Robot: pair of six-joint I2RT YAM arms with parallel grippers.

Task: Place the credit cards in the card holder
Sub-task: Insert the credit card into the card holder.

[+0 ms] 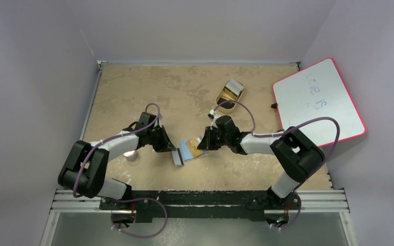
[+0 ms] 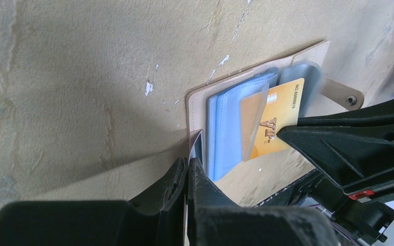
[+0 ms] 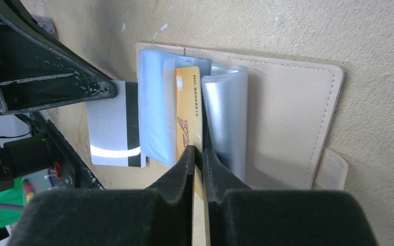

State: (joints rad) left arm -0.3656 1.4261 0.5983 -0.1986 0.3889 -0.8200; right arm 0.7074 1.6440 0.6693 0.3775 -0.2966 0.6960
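Left end effector [image 2: 189,166] pinches one grey card [image 3: 114,123], right end effector [image 3: 199,151] one gold card [image 3: 187,102].

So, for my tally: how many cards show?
More than 2: gold card in the right gripper, among the wallet sleeves; grey striped card in the left gripper; others in the tan box at the back. More may be hidden.

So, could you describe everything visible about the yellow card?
The yellow card is thin, glossy gold-orange plastic, printed with "VIP" and a number after "NO". It sits partly tucked among the clear sleeves of the open tan wallet, which lies flat on the table. The right fingers pinch its protruding end.
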